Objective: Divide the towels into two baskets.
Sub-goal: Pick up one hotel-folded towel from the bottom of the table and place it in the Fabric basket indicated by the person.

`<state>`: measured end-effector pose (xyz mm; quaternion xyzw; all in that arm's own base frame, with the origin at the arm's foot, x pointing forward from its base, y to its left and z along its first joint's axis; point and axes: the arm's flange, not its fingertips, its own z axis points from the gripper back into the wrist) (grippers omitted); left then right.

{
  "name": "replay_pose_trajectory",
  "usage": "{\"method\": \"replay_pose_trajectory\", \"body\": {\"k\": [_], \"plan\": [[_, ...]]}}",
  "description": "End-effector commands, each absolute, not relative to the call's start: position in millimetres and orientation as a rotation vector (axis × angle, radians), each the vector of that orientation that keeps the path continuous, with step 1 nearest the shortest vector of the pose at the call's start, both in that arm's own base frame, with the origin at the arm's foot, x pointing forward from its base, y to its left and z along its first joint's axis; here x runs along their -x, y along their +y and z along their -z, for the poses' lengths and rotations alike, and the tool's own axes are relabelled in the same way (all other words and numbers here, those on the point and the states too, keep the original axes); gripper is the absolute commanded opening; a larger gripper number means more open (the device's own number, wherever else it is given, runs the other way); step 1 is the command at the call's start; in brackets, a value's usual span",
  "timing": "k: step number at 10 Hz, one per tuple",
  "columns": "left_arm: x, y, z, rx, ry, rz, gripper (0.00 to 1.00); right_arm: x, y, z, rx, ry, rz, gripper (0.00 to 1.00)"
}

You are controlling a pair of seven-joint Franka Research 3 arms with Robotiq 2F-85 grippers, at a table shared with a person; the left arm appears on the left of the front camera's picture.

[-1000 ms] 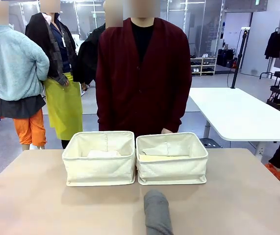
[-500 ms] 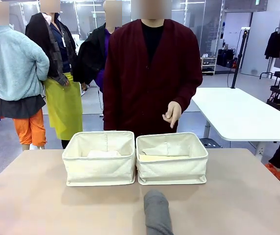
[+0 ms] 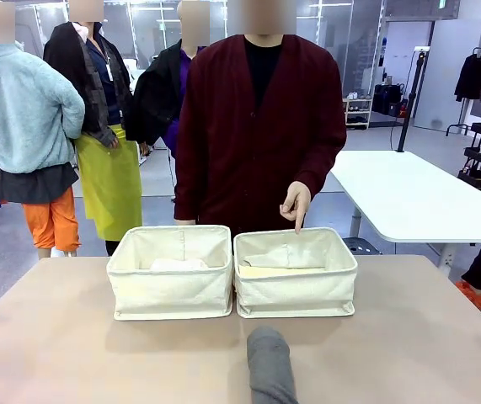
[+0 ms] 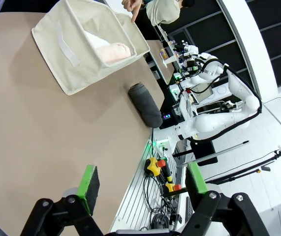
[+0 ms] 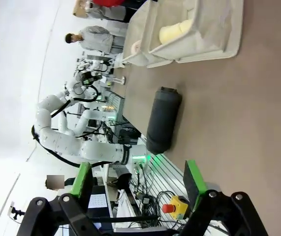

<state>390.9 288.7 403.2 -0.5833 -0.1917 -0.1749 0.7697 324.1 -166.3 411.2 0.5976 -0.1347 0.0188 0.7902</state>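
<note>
Now the person's hand (image 3: 296, 202) points down over the right basket (image 3: 296, 273) — pale yellow towel (image 3: 279, 271) inside it. Left basket (image 3: 171, 271) holds a white towel (image 3: 178, 264). Dark grey towel (image 3: 270, 365) lies on the table (image 3: 63, 345), near side, just in front of the right basket. Left gripper (image 4: 142, 184) — jaws wide, holding nothing. Right gripper (image 5: 138, 183) likewise spread, w/ nothing between.

A hand (image 3: 296, 202) points down over the right basket (image 3: 296, 271) (index finger out).

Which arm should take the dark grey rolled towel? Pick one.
Right, probably. The dark grey rolled towel lies right of centre, before the right-hand cream canvas basket the person's hand points into. Both grippers are open.
</note>
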Motion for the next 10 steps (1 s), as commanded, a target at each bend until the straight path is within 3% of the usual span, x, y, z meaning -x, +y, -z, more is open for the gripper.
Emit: {"method": "replay_pose_trajectory", "body": {"k": [1,2,5,6,10], "plan": [[-384.8,288.8,-406.3,1.27,-0.422,0.391,0.89,-332.1,-106.8,-416.2,-1.137,-0.188,-0.015,0.93],[-384.8,288.8,-406.3,1.27,-0.422,0.391,0.89,-338.5,-72.5,-422.7,-1.032,-0.165,0.073,0.93],[-384.8,288.8,-406.3,1.27,-0.422,0.391,0.89,-357.2,14.2,-436.7,-0.945,-0.07,0.163,0.93],[-384.8,288.8,-406.3,1.27,-0.422,0.391,0.89,-355.9,40.9,-436.8,-0.877,-0.105,0.179,0.93],[-384.8,288.8,-406.3,1.27,-0.422,0.391,0.89,-349.5,141.3,-422.5,-0.701,0.036,0.063,0.93]]}}
